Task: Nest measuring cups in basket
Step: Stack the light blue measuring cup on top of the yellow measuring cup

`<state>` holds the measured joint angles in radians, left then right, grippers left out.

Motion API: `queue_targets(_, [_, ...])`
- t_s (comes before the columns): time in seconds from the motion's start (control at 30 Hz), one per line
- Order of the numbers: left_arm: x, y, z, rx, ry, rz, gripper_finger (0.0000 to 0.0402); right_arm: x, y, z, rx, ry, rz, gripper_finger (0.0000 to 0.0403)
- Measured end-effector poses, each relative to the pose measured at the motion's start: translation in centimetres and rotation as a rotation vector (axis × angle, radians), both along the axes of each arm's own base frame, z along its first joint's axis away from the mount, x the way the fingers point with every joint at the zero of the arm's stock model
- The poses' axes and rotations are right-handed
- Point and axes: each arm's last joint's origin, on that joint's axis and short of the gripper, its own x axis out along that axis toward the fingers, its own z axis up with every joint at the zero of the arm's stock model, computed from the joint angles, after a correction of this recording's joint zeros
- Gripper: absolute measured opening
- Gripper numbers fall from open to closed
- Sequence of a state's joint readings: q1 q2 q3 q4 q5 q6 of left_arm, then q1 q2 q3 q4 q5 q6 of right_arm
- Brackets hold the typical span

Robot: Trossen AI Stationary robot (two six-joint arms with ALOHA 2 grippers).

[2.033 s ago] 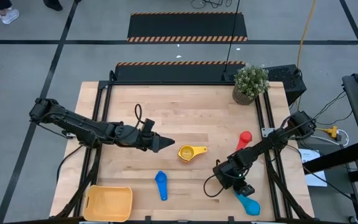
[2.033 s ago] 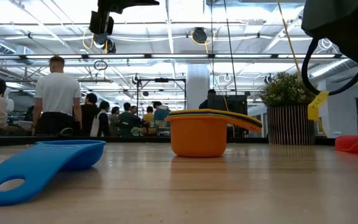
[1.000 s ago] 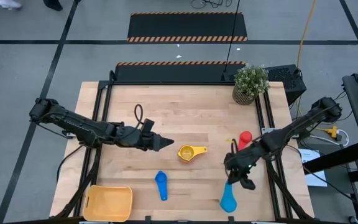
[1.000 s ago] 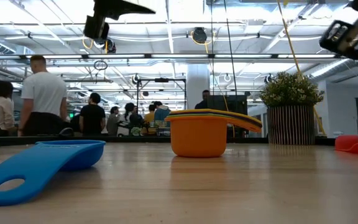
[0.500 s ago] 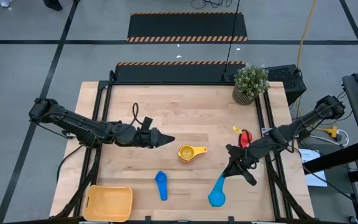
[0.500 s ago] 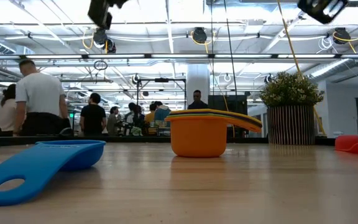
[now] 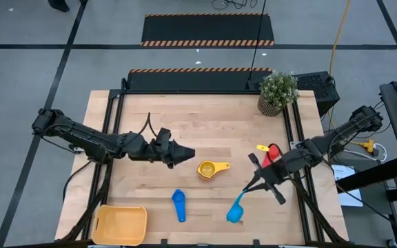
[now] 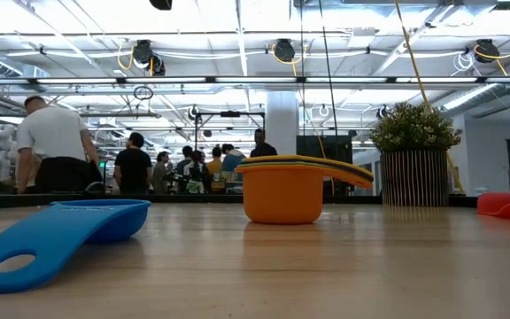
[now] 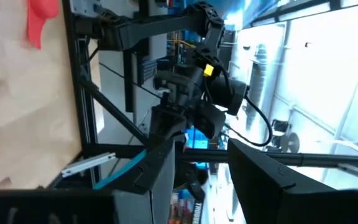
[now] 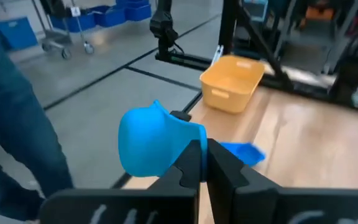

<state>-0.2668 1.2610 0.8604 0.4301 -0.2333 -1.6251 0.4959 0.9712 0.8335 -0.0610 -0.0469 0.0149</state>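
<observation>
While the right gripper (image 7: pixel 258 184) is pinched shut on the handle of a light blue measuring cup (image 7: pixel 234 213), lifted above the table's (image 7: pixel 219 131) near edge at about 5 o'clock from table centre, the remaining stock lies as follows.

Item: nested stack of cups, yellow-orange cup (image 7: pixel 209 168) outermost, near table centre, handle toward 3 o'clock.
Item: darker blue cup (image 7: pixel 178 203) flat on the wood at about 7 o'clock from the stack.
Item: red cup (image 7: pixel 271 153) close to the right rail at 3 o'clock.
Item: basket (image 7: pixel 120 225), yellow-orange, at the near left corner, about 7 o'clock from centre, seemingly with nothing in it.

Handling, judged: thin rigid plastic, very light, smooth and somewhat slippery, not fragile. The flat handle is the natural hold, as taken here; a bowl hung out from a handle grip may swing or twist if moved sharply.

Left gripper (image 7: pixel 187 153): hovers over mid-table at 9 o'clock of the stack, fingers partly apart, holding nothing visible.

Clearance: open wood between held cup and stack. Potted plant (image 7: pixel 278 90) sits at the far right corner, well apart. The basket sits tight against the table's corner edges, so little margin there.
</observation>
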Motion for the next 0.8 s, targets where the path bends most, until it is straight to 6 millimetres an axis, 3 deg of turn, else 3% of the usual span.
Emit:
queue_targets(0.23, [0.1, 0.5, 0.0, -0.001, -0.001, 0.019, 0.0149, -0.3, -0.6, 1.8, -0.133, -0.145, -0.069, 0.0000])
queue_targets(0.8, [0.4, 2.2, 0.5, -0.081, -0.049, 0.149, 0.0150, -4.1, -3.7, 5.6, -0.590, -0.464, -0.343, 0.0000])
